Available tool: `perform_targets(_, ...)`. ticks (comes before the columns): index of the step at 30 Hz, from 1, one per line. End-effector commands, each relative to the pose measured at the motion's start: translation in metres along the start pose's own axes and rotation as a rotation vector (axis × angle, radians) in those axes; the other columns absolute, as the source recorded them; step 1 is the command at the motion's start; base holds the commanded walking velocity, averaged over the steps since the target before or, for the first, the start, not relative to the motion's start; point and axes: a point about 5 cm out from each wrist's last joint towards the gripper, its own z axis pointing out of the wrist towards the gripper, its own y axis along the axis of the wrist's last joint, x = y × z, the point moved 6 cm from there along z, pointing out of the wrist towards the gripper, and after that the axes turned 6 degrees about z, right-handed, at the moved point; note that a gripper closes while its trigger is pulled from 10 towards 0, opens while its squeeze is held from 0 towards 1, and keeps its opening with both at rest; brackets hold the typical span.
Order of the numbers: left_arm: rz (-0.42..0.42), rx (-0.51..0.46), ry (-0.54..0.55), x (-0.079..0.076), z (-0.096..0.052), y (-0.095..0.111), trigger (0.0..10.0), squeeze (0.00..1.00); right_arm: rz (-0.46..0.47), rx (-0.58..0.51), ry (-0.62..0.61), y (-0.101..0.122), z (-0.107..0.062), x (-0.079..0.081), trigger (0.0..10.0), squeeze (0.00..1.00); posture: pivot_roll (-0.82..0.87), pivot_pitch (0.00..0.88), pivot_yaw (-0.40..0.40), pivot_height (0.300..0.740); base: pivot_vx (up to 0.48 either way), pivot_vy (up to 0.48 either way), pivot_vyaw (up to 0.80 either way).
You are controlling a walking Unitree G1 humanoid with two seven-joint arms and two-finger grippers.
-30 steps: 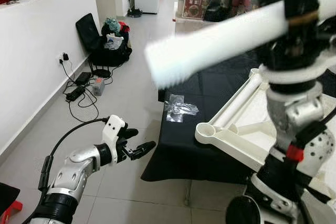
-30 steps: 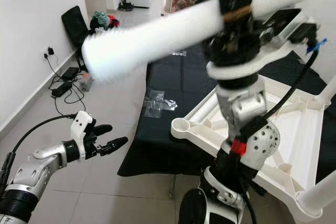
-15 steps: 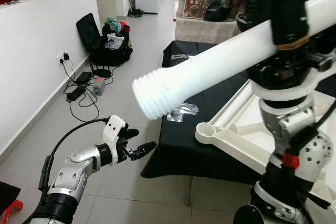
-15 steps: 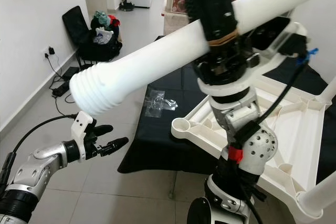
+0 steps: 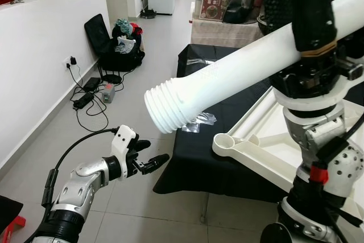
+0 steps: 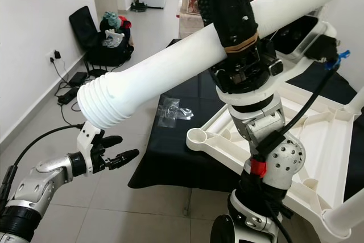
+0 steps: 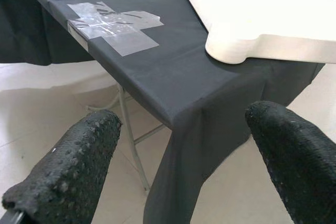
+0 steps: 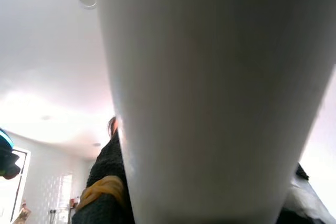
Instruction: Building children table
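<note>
I am holding the white table leg [image 5: 239, 72] high in my right gripper [image 6: 227, 12], its black fingers clamped around the shaft, and over the last second I have been swinging it from a blurred sweep into a steadier, lower pose. Its threaded end [image 6: 105, 103] is now pointing out over the floor to my left, above and well apart from the round corner socket [image 5: 224, 141] of the upturned white tabletop [image 5: 267, 140]. To me that reads as lining up for the screw-in; the leg is not yet turned down toward the socket.

My left gripper [image 5: 149, 162] is hovering low over the tiled floor [image 5: 148, 118], jaws spread wide and empty, just off the draped corner of the black-clothed table [image 7: 173, 72]. A cross of clear tape is lying on the cloth near that edge.

Open floor is stretching away on my left; cables and a power strip [image 5: 85, 98] are lying along the white wall [image 5: 34, 66], with a black bag [image 5: 116, 49] beyond them.
</note>
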Motion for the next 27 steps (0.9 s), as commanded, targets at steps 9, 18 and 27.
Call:
perform_targets(9, 0.006, 0.028, -0.014, -0.001, -0.003, -0.005, 10.0, 0.00, -0.034, 0.034, 0.055, -0.008, 0.002, 0.007, 10.0, 0.00, 0.10, 0.000, -0.063, 0.740, 0.000, 0.000, 0.00)
perform_targets(18, 0.020, 0.039, -0.023, -0.002, -0.003, -0.006, 10.0, 0.00, -0.250, 0.299, -0.025, -0.021, -0.006, -0.001, 10.0, 0.00, 0.09, 0.000, -0.061, 0.740, 0.000, 0.000, 0.00)
perform_targets(27, 0.030, 0.049, -0.038, -0.003, -0.001, -0.008, 10.0, 0.00, -0.280, 0.317, 0.061, -0.030, 0.000, 0.014, 10.0, 0.00, 0.09, 0.000, -0.044, 0.740, 0.000, 0.000, 0.00)
